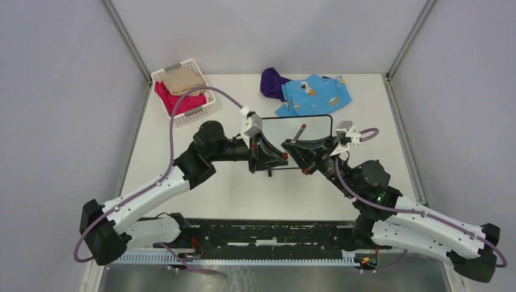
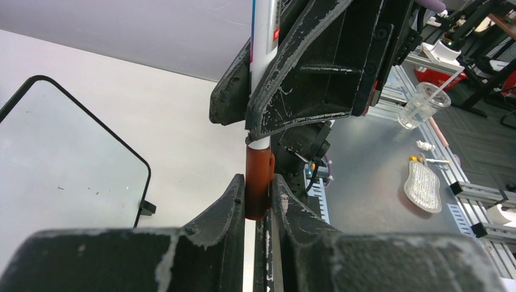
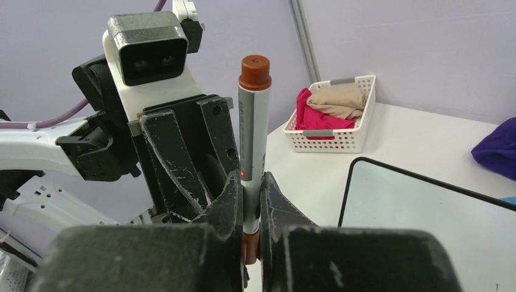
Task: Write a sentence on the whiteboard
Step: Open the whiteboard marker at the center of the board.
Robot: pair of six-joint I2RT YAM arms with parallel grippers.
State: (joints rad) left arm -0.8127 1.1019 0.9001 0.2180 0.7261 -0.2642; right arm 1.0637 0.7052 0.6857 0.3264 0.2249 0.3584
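The whiteboard (image 1: 316, 125) lies flat mid-table, with a thin black frame. Its face shows bare in the left wrist view (image 2: 61, 164) and the right wrist view (image 3: 426, 219); I see no sentence on the parts that show, and the arms hide the rest. Both grippers meet above its near half on one marker (image 1: 300, 134). My left gripper (image 1: 283, 156) (image 2: 258, 179) is shut on the marker's reddish-brown cap (image 2: 258, 182). My right gripper (image 1: 294, 146) (image 3: 249, 179) is shut on the white barrel (image 3: 252, 140), whose brown tail end (image 3: 254, 72) points up.
A white slatted basket (image 1: 204, 108) (image 3: 334, 140) with pink and beige cloth stands at the back left. A purple cloth (image 1: 274, 82) and a blue printed cloth (image 1: 313, 94) lie just behind the board. Enclosure walls and corner posts close in the table.
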